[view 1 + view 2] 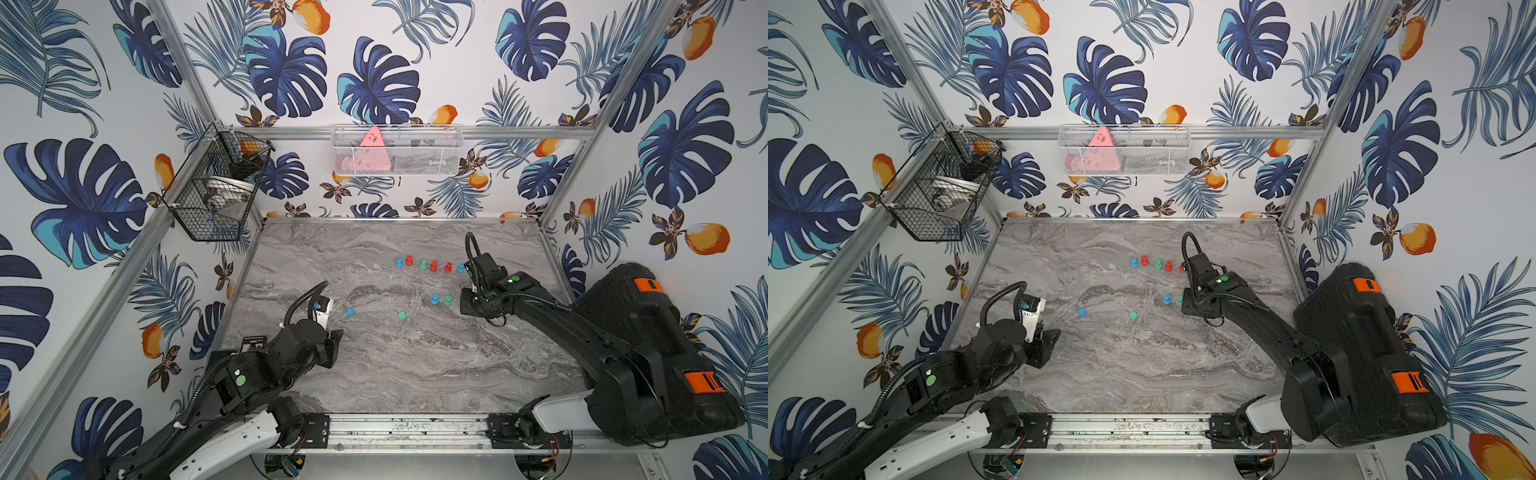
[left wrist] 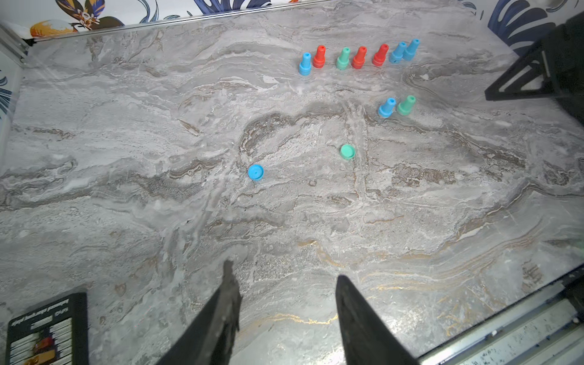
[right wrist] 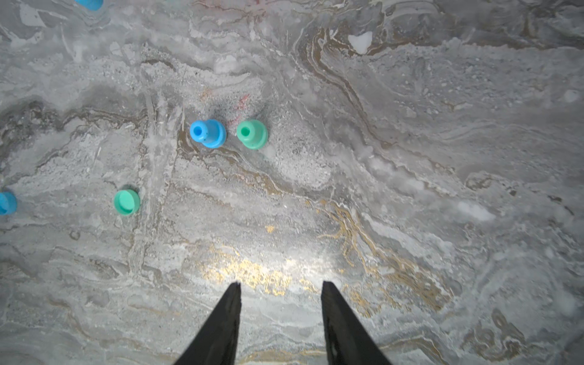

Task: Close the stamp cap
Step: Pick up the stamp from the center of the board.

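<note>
Stamp caps not yet on: blue cap (image 2: 255, 172) and green cap (image 2: 347, 151) loose on the table (image 1: 415, 374), mid-table, well apart, neither touched.
Likely partners: blue stamp (image 2: 387, 107) and green stamp (image 2: 406, 105), upright, just beside each other, nearer the right arm and apart from the back row (image 2: 357, 57) of seven stamps.
Judged: nothing of the closing done; pick-up, alignment and press-on all left.
Left fingers (image 2: 226, 300) apart, empty, over bare table short of the blue cap.
Right fingers (image 3: 227, 313) apart, empty, short of the pair.
Hard to tell: which face of each cap is up; whether the back-row stamps carry caps.
Undersides of the pair hidden.
Blue cap cut off at the edge of the right wrist view.
End of the back row behind the right arm in both top views.
</note>
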`<state>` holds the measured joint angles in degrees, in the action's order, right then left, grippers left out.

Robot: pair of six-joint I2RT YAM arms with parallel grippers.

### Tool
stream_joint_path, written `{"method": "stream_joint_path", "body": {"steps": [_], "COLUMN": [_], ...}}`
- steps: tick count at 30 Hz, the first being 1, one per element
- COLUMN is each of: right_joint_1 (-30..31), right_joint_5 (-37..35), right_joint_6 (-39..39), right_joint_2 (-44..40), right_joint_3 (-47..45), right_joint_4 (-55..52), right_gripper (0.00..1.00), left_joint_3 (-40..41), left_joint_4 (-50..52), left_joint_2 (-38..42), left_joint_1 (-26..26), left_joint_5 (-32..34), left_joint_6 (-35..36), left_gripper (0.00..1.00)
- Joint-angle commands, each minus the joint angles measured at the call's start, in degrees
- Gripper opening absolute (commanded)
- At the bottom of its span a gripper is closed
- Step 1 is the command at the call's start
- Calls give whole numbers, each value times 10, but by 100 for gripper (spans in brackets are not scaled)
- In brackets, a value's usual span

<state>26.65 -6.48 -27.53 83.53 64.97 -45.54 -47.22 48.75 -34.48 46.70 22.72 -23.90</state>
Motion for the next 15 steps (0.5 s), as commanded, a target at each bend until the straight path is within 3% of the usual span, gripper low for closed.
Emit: {"method": "stream_joint_path", "body": {"steps": [1,9,15], "right_joint_1": [-2,-22,-25], "right_joint_5": [24,11,16], "right_joint_6": [21,29,34], "right_joint_2": [44,178,233], "right_joint_3": [33,117,155], "right_joint_4": [19,19,15], "right_gripper": [45,43,42], "left_joint_3": [4,4,5], "left_joint_4": [-7,-8,-8], "left_joint_2": [5,13,20], "left_joint_1": [1,1,1], "left_joint_5": [12,12,14], "left_joint_6": [4,4,6], "left_gripper": [53,53,53]}}
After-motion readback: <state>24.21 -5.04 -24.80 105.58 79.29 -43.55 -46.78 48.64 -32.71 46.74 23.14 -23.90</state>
